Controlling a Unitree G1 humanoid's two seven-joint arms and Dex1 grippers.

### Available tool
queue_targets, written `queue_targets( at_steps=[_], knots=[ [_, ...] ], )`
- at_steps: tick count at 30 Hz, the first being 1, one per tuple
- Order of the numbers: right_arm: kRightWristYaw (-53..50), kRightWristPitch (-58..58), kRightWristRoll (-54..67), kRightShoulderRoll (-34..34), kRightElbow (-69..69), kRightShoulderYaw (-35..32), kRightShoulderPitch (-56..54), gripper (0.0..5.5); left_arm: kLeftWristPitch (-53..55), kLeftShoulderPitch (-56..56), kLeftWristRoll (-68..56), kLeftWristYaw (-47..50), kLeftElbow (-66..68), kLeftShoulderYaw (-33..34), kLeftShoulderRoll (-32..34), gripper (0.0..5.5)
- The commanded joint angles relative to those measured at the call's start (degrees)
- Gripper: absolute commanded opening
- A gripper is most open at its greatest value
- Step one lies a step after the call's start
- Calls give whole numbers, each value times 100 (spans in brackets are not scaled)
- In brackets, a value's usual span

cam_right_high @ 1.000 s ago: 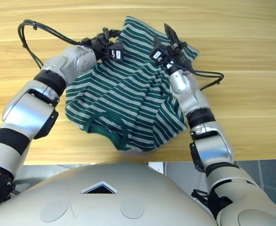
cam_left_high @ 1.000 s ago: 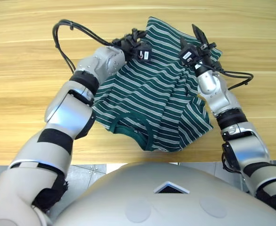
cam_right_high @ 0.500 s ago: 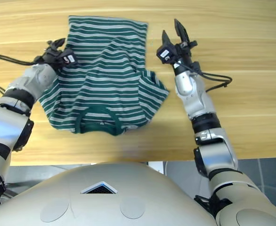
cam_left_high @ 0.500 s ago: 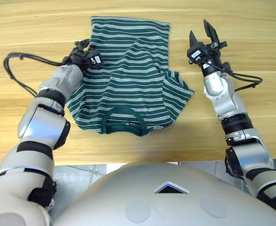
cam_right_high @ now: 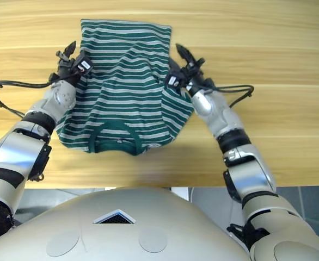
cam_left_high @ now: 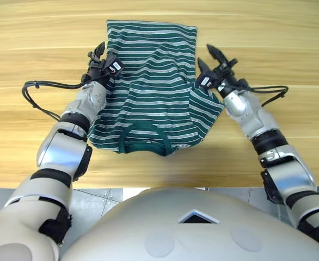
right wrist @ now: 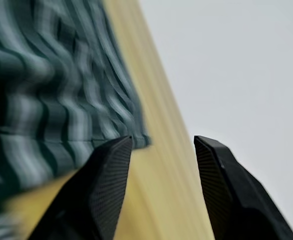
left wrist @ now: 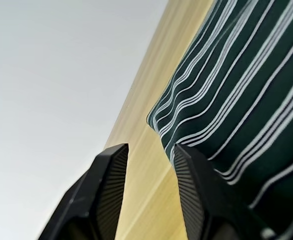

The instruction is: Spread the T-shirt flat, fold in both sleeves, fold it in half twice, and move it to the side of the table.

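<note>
T-shirt (cam_left_high: 151, 92) lies spread on the table (cam_left_high: 290, 43), collar nearest me. My left gripper (cam_left_high: 102, 55) sits at its left edge, my right gripper (cam_left_high: 206, 57) at the rumpled right sleeve. Both are partly open and hold nothing. The left wrist view adds close detail: a striped corner just beside one finger (left wrist: 196, 195), bare wood in the gap.

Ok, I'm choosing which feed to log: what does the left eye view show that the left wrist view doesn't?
The left eye view adds the whole striped T-shirt with its collar nearest the robot, and the open right gripper beside its sleeve. The left wrist view adds the ribbed finger pads and a pale surface past the wooden table's edge. Both: the open left gripper, the T-shirt, the table.
</note>
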Motion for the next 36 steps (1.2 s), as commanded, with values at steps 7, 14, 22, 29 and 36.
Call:
queue_targets(
  at_steps=[7,14,22,29,36],
  knots=[
    [378,-465,531,-1474,-3086,-1415,2796,228,175,699,39,224,-128,14,-63,169],
    [928,-327,232,-1392,-2909,-1100,2788,228,259,849,-36,479,-637,197,190,169],
    [1344,83,-283,-1704,-2113,-897,2673,228,-298,1415,-804,309,-2580,978,247,169],
    [1582,133,-244,-2877,-2573,-1560,3913,228,-97,1737,-1055,260,-3173,1619,309,169],
    [1125,-360,280,-2475,-3330,-1707,3651,228,105,2186,-980,305,-3377,2089,749,169]
  ],
)
